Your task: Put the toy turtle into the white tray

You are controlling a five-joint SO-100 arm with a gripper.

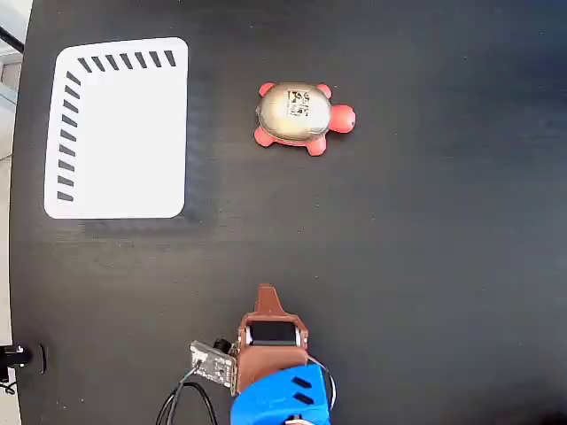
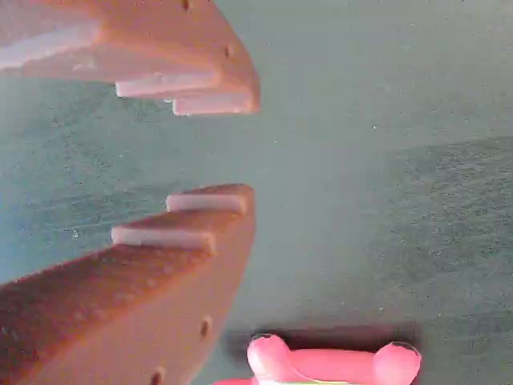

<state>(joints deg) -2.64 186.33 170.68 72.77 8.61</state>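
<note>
Hand (image 2: 240, 148) hangs slightly parted and empty above the table, clear of the toy turtle (image 1: 301, 116).

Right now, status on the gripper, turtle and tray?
Gripper open, empty, well short of the turtle. Turtle on the table, outside the tray. Nothing in the way.

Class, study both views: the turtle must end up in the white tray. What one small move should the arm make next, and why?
Probably advance the tool toward the toy turtle. Its jaws stand open and empty, and the fixed view shows the tool well short of the turtle, which sits on the table apart from the white tray. The wrist view catches only the turtle's pink edge at the bottom.
</note>
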